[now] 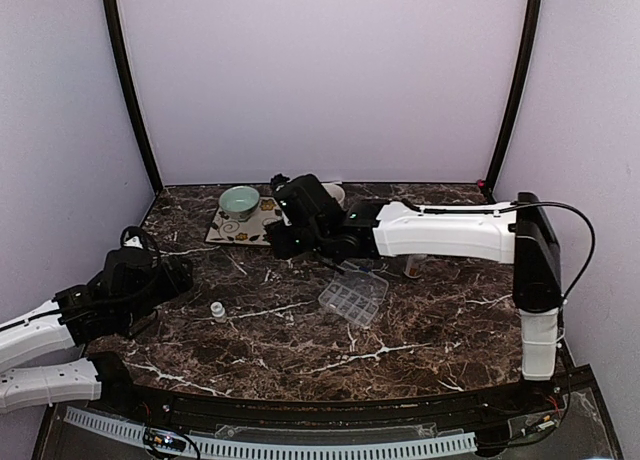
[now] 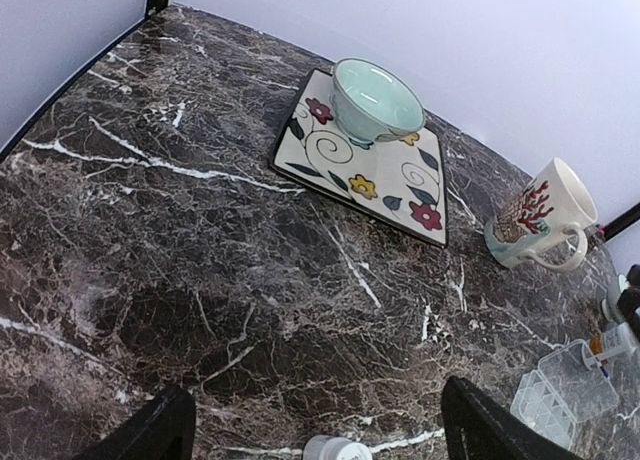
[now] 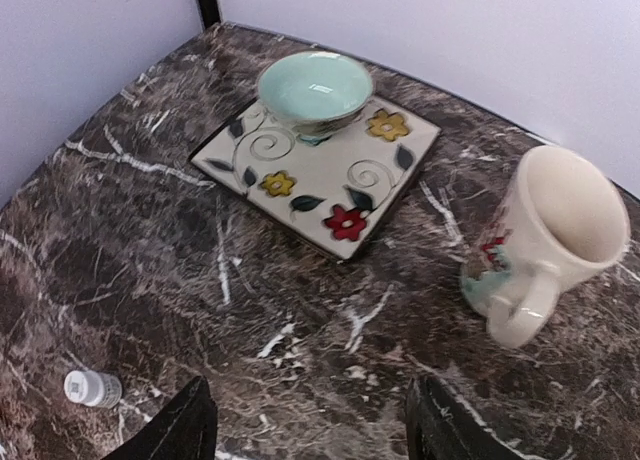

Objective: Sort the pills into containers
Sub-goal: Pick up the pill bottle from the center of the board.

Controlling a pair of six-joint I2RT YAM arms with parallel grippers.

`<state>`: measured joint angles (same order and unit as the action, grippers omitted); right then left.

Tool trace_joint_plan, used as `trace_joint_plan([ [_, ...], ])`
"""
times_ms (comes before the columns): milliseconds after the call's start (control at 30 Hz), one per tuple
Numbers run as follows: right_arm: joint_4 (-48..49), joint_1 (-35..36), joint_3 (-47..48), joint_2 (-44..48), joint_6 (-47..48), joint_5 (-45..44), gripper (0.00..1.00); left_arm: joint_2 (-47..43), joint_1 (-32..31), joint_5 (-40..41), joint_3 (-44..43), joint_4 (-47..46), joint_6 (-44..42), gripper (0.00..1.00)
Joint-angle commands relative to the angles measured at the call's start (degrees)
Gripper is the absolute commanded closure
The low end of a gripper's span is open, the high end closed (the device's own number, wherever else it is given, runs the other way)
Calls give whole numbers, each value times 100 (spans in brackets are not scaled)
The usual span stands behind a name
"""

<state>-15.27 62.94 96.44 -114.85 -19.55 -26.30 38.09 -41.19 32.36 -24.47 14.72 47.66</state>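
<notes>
Our right claw [image 3: 312, 425] hangs with fingers spread wide and nothing between them, over the marble table [image 1: 300, 350] before the flowered plate [image 3: 330, 170] and the mug [image 3: 560, 230]. Our left claw [image 2: 320, 430] is spread too, and empty. We see the pill organizer [image 1: 353, 297], a clear plastic tray of little square compartments, lying mid-table just on the near side of the right forearm. That arm reaches leftward across the table, while the left arm is folded low at the left edge.
</notes>
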Motion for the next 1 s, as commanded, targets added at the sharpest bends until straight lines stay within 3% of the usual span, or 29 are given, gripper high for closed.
trace_joint_plan([
  [0,-628,253,999,-773,207,949,36,-275,67,46,241,458,645,13],
  [333,-1046,536,2566,-2140,147,1609,37,-691,91,273,509,933,1248,22],
  [967,-1215,754,3448,-2892,-5,2282,37,-1098,102,263,794,1068,1435,22],
])
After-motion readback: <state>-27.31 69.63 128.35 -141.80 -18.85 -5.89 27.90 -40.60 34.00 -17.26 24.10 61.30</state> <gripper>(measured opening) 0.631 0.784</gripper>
